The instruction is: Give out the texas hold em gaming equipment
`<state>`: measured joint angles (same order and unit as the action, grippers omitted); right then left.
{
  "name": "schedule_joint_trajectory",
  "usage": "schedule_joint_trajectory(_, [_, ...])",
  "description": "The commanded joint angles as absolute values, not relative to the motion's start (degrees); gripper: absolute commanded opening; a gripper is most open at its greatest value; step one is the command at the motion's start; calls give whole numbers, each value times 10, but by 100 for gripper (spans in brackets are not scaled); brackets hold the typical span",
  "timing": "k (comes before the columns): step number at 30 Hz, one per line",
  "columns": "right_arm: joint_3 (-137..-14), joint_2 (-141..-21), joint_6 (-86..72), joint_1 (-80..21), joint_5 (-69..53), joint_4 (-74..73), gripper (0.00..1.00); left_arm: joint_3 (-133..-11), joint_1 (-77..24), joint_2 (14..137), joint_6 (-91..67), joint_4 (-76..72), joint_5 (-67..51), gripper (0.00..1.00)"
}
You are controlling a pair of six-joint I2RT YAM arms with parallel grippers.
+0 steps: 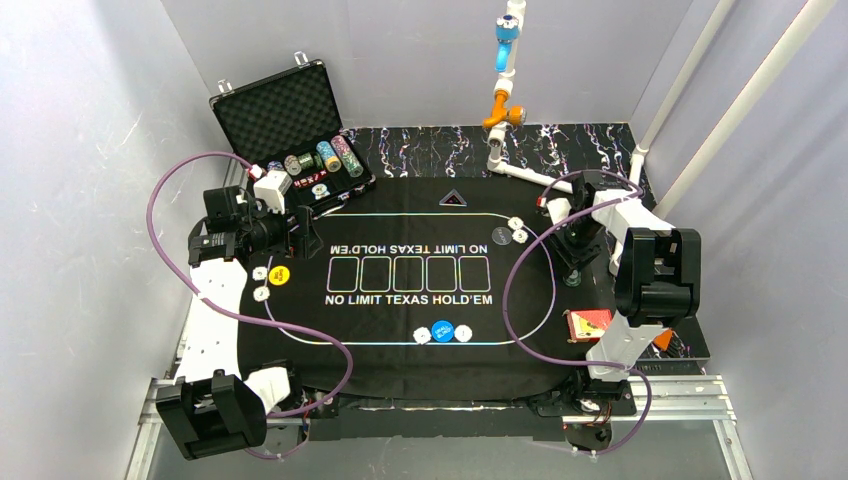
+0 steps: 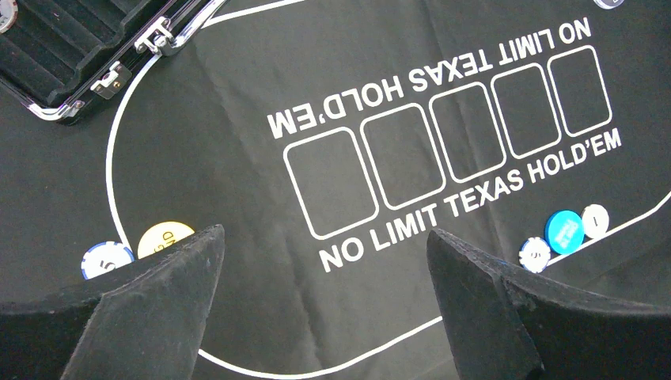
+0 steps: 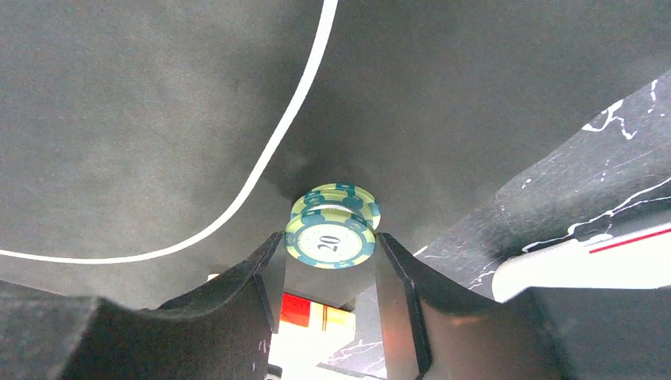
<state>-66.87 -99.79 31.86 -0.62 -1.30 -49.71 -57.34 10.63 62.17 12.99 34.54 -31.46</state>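
**Now some seats have chips, but no cards are out**

Over at the far left corner of the counter point(image 1: 560, 140), the black case point(image 1: 275, 110) lies open. It has rows of spare chips point(image 1: 325, 157) in it.

Next comes the left pincer point(image 2: 324, 237). It hangs over the left side of the black mat point(image 1: 400, 360) with its fingers spread wide and nothing in them. By the mat's left edge lie a yellow button point(image 1: 279, 273) and two white chips point(image 1: 261, 283), so that seat looks done.

In the middle are five card boxes point(image 1: 409, 273), and they are all bare. At the mat's near edge sit a blue button point(image 1: 443, 331) and a white chip on each side of it. That seat looks done too.

Toward the far right of the mat are two small white rounds point(image 1: 517, 230), too small to tell apart.

At the mat's right edge, the right pincer point(image 3: 328, 237) points down. Its fingers hug a little stack of green chips point(image 3: 335, 207) marked 20, one finger on each side. The stack looks like it rests on the mat.

Last, the red deck point(image 1: 588, 324) lies at the near right of the counter, on the edge of the mat. I think the chips are about half shared out. The cards have not been dealt yet.
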Motion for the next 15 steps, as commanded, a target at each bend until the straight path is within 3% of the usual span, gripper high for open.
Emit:
schedule_joint_trajectory(1, [-706,-974,320,-6,-35,-522,45,-577,104,622,131,351,-317,99])
schedule_joint_trajectory(15, [-809,-1037,287,-48,-55,-500,43,-582,104,633,124,351,-324,99])
